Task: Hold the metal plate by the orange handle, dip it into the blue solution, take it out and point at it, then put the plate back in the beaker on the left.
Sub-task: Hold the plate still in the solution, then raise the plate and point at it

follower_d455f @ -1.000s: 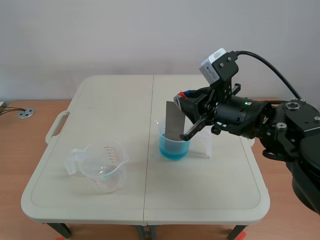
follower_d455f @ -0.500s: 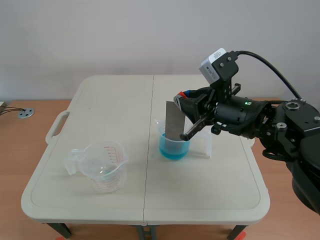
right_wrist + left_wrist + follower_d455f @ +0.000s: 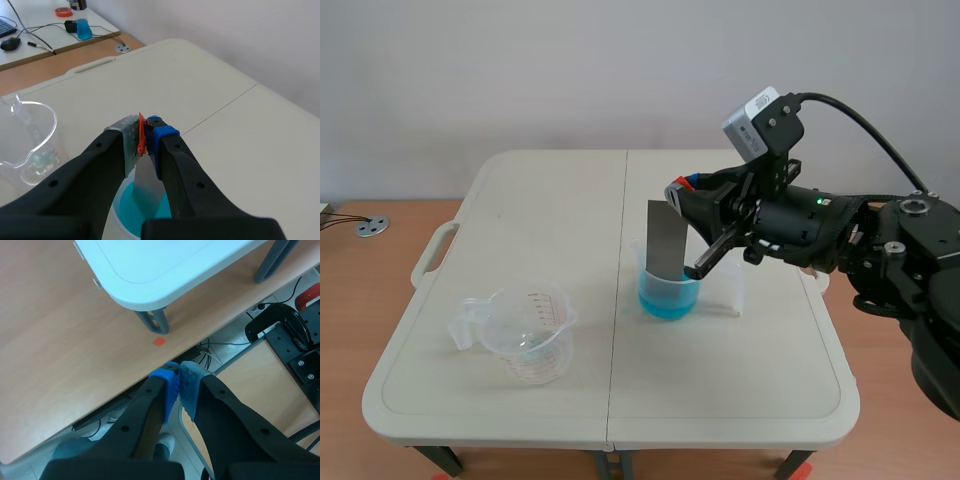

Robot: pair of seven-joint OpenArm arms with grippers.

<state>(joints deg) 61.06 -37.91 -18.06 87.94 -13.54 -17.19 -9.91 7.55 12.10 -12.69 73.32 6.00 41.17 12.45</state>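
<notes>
Metal plate (image 3: 665,240) hangs beneath right claw (image 3: 145,142), clamped.

Frontal overview, close wrist views; shared table (image 3: 540,220)

The black right arm (image 3: 800,225) comes in at mid-right, its right gripper (image 3: 145,139) pinching a thin orange handle (image 3: 141,131). The black left gripper (image 3: 179,371) has its fingers together, holding nothing.
</notes>
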